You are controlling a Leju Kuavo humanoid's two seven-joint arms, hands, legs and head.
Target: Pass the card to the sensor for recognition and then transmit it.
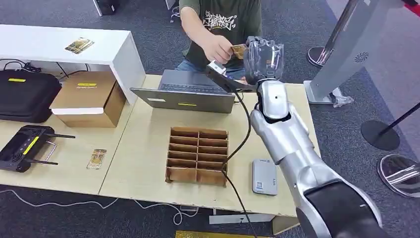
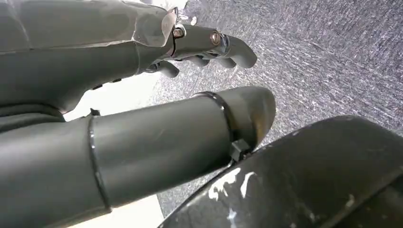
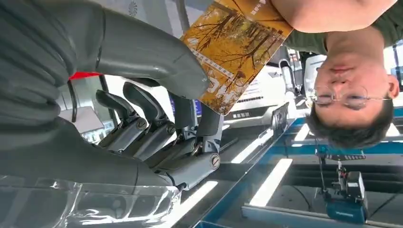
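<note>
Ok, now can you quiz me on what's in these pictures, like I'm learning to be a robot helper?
1. True or false: a person's hand is touching the card that the robot holds up.
2. Which of these sits on the table in front of the laptop? A: a cardboard divider box. B: a soup bowl. C: a teddy bear.
3. Which of the robot's hands pinches the card?

Key: 1 true. 2 A. 3 the right hand.
</note>
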